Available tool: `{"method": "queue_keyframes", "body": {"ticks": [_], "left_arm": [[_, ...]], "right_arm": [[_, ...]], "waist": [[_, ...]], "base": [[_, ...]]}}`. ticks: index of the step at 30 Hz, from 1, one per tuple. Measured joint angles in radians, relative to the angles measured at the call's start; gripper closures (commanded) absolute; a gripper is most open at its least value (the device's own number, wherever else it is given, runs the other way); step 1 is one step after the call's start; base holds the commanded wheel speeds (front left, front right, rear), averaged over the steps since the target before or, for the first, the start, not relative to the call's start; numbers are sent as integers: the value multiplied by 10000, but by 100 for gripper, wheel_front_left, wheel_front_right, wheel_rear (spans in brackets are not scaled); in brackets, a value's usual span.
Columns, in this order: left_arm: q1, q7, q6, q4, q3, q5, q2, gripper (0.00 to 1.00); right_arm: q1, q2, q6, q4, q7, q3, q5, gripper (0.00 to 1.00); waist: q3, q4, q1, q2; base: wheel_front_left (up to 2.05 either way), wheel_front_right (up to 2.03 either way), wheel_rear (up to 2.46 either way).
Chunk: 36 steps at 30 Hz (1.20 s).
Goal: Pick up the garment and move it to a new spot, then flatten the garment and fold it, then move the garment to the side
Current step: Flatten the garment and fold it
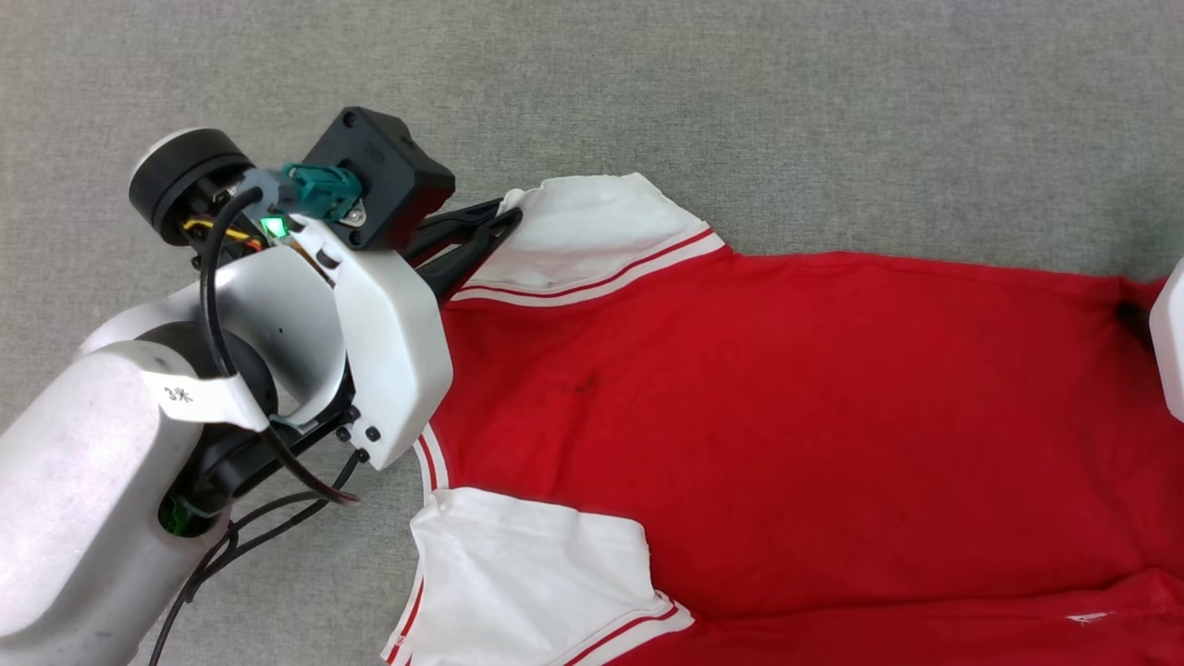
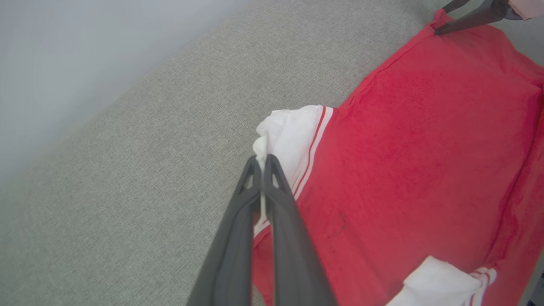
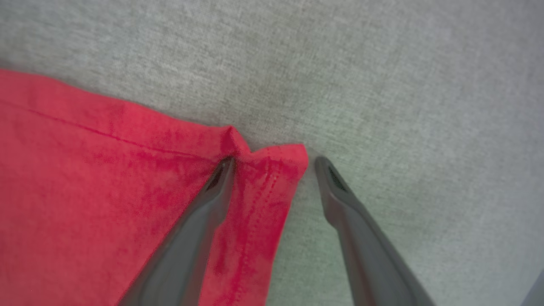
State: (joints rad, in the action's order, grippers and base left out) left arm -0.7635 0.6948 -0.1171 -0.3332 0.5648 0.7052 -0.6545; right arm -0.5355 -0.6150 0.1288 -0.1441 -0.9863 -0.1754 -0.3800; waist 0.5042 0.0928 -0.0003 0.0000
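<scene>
Left arm: the pale grey forearm with black cables [image 1: 92, 481] comes in from the near left corner of the head view and reaches away across the table.
Near sleeve: a white short sleeve with red-and-white striped trim [image 1: 527, 573] lies flat at the near edge, clear of both hands.
Collar: a striped red-and-white band [image 1: 430, 462] shows just beside the left wrist casing, at the garment's left end.
Garment: the red short-sleeved T-shirt with white sleeves [image 1: 786, 416] is spread on the table, collar to the robot's left and hem to its right; a red flap is folded over along the near right edge.
Far sleeve: the second white sleeve [image 1: 592, 231] lies on the far side of the red body, its outer edge bunched and lifted.
Left hand: the left hand [image 2: 262, 160] is closed, its two dark fingers pinching a ridge of white cloth at the far sleeve's outer edge.
Right hand: the right hand [image 3: 275, 161] stands spread wide at the hem's far corner; one finger rests on the red cloth, the other on the bare table just beside the hem, gripping nothing.
Table: the grey woven-cloth table [image 1: 647, 83] runs on beyond the garment.
</scene>
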Motion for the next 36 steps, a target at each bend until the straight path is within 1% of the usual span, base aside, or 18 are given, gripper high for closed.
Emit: {"method": "queue_keyframes", "body": {"ticks": [1, 2, 6, 10, 15, 19, 22, 24, 27, 34, 36], "left_arm": [[35, -40, 19, 13, 10, -10, 10, 100], [52, -104, 25, 46, 6, -12, 17, 100], [230, -343, 44, 267, -2, -12, 59, 100], [532, -650, 132, 485, -63, -8, 50, 100], [1174, -909, 318, 560, -144, 100, -65, 100], [1743, -1041, 510, 430, -199, 207, -236, 100], [2253, -1120, 688, 255, -238, 305, -368, 100], [2644, -1112, 759, 109, -245, 382, -579, 100], [3213, -1114, 1014, -146, -257, 407, -796, 100], [4745, -1093, 1361, -616, -15, 637, -1235, 100], [5215, -1126, 1459, -679, 77, 698, -1281, 100]], "right_arm": [[0, -36, 0, -56, -13, -29, -36, 56], [0, -67, 0, -104, -13, -38, -84, 100], [2, 44, 4, -249, 337, -157, -176, 100], [37, 211, 4, -449, 742, -10, -307, 100], [440, 518, 8, -424, 1252, 414, -802, 100], [959, 491, 21, -203, 1684, 717, -924, 100], [1466, 370, 21, 213, 2082, 811, -1191, 100], [1857, 332, 21, 431, 2280, 951, -1327, 100], [2469, 251, 21, 717, 2571, 1231, -1407, 100], [4051, 370, 21, 1436, 3016, 1624, -1793, 100], [4523, 422, 21, 1584, 3043, 1680, -1879, 100]], "waist": [[18, 41, 0, 0], [23, 74, 0, 0], [-132, 115, 0, 0], [-472, 68, 1, 0], [-1072, -43, 2, 0], [-1606, -125, 2, 0], [-2005, -159, 2, 0], [-2249, -166, 2, 0], [-2577, -161, 2, 0], [-3183, -90, 1, 0], [-3266, -77, 1, 0]], "base": [[0, 0, 0], [0, 0, 0], [0, 0, 0], [0, 0, 0], [0, 0, 0], [0, 0, 0], [0, 0, 0], [0, 0, 0], [0, 0, 0], [0, 0, 0], [0, 0, 0]]}}
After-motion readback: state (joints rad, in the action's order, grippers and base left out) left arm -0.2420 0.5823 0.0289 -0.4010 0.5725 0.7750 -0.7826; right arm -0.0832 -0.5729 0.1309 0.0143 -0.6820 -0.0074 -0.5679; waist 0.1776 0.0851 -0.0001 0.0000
